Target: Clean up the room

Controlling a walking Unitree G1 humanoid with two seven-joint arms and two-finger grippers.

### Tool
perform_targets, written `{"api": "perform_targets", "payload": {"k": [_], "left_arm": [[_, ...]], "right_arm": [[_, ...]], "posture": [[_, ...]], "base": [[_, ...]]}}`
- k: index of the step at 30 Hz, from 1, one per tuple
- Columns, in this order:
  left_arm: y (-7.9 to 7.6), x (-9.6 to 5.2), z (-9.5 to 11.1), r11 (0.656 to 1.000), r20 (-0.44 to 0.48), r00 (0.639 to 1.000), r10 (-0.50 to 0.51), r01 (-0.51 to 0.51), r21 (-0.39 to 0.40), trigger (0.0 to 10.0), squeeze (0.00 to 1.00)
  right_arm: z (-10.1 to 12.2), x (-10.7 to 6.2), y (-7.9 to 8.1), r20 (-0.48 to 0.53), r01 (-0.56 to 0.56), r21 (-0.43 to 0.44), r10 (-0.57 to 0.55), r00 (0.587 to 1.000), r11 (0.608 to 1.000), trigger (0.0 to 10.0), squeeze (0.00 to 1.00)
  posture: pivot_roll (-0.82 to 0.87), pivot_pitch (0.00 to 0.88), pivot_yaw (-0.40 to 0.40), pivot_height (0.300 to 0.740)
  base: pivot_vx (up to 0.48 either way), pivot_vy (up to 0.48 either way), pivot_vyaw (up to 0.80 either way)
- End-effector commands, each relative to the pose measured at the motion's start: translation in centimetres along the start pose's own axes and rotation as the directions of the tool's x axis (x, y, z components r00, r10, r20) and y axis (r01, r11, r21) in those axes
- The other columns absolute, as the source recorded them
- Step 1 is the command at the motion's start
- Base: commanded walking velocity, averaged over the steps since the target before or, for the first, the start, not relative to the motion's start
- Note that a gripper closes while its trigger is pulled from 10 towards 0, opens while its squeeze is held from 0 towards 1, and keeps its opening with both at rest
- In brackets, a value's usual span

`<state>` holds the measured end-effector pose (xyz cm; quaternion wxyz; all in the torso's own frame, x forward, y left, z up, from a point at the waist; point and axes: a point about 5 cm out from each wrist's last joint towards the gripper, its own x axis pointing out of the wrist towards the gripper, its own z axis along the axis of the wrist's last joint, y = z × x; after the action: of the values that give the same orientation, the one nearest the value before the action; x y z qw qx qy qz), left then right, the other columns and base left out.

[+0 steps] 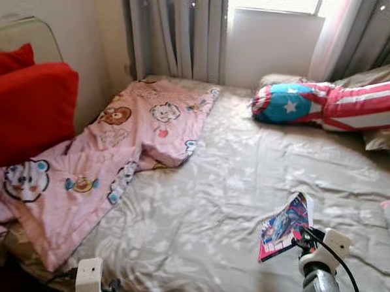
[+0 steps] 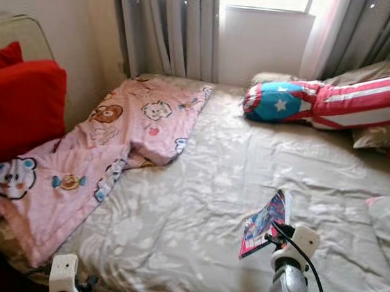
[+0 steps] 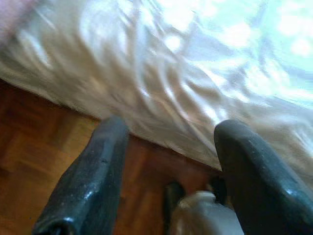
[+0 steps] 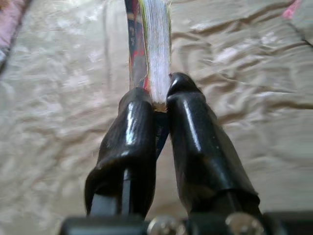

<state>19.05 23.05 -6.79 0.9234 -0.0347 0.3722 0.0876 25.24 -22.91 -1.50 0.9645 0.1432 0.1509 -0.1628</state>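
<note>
Head views, bed: we see a bed [image 1: 232, 187] under a beige satin sheet, a pink cartoon blanket [image 1: 109, 154] along its left side, a red cushion [image 1: 23, 111] at the far left, a star-and-stripes pillow [image 1: 334, 104] by the curtained window.
Head views, right gripper: our right gripper [image 1: 299, 238] holds a colourful book [image 1: 284, 224] up above the sheet, near the bed's front right.
Left wrist view: our left gripper [image 3: 168, 152] hangs with fingers spread apart, beside the bed's edge over a wooden floor [image 3: 34, 147].
Right wrist view: our two fingers [image 4: 129, 142] are pinched on the book's edge, pages facing us.
</note>
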Motion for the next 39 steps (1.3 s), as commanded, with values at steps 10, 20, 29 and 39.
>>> {"api": "perform_targets", "payload": {"k": [10, 20, 29, 39], "left_arm": [[-0.6, 0.3, 0.6, 1.000, 0.013, 1.000, -0.018, 0.018, 0.017, 10.0, 0.00], [-0.2, 0.2, 0.4, 1.000, 0.009, 1.000, -0.003, 0.003, 0.001, 10.0, 0.00], [0.1, 0.0, -0.2, 1.000, -0.017, 1.000, 0.003, -0.004, -0.011, 10.0, 0.00], [0.8, 0.7, 4.0, 0.998, 0.160, 0.987, 0.005, 0.004, -0.060, 10.0, 0.00]], "right_arm": [[0.7, 0.1, -0.8, 0.031, 0.031, 0.008, -0.031, 0.999, 0.999, 10.0, 0.00], [0.7, 0.2, -0.7, 0.025, 0.017, 0.001, -0.017, 1.000, 1.000, 10.0, 0.00], [0.4, 0.1, -0.6, 0.002, -0.008, -0.003, 0.008, 1.000, 1.000, 10.0, 0.00], [1.3, 0.4, 4.5, 0.075, -0.333, 0.023, 0.330, 0.941, 0.943, 10.0, 0.00]], "posture": [[0.02, 0.000, -0.043, 0.740], [0.02, 0.000, -0.046, 0.740], [0.02, 0.000, -0.048, 0.740], [0.01, 0.000, -0.047, 0.740]], "base": [[0.000, -0.480, -0.17], [0.000, -0.067, -0.09], [0.000, 0.000, 0.00], [0.000, 0.000, 0.00]]}}
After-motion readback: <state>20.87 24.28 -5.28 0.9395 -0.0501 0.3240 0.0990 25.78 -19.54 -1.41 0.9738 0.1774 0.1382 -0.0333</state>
